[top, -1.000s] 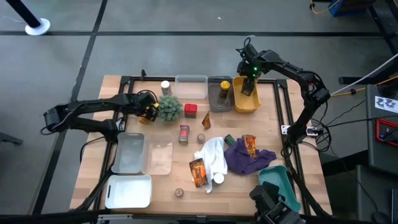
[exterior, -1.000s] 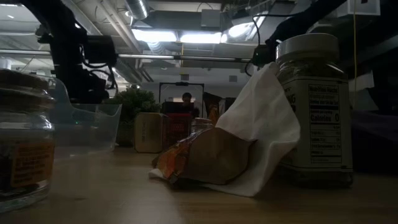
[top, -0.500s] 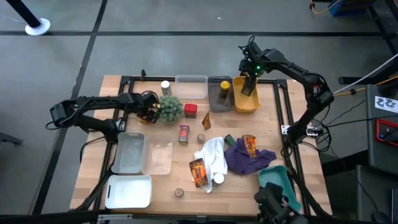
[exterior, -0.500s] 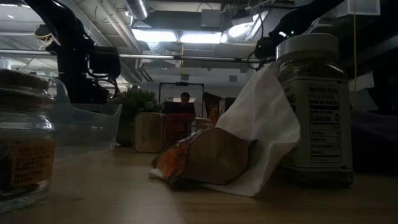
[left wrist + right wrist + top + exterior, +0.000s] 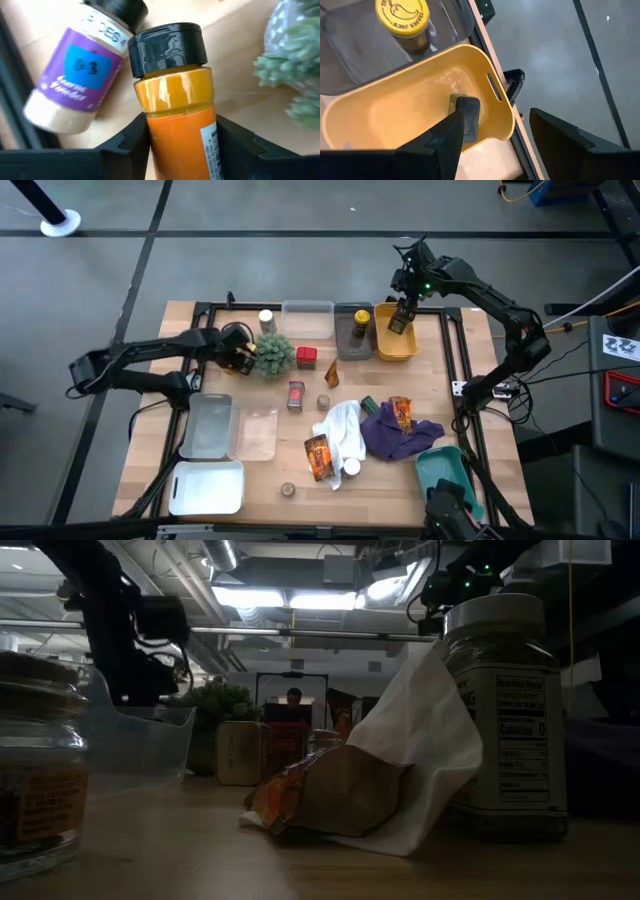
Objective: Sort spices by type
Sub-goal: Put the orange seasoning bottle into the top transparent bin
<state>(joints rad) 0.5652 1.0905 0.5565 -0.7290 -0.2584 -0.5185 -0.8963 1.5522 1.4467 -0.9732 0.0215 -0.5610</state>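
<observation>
On the desk, the left tool sits just left of the plant with a jar between its fingers, a second jar lying beside it, while the right tool hangs over the far-right bin.

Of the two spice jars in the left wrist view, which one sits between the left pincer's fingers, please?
The orange jar with the black cap; the purple-labelled jar lies beside it, outside the fingers.
</observation>
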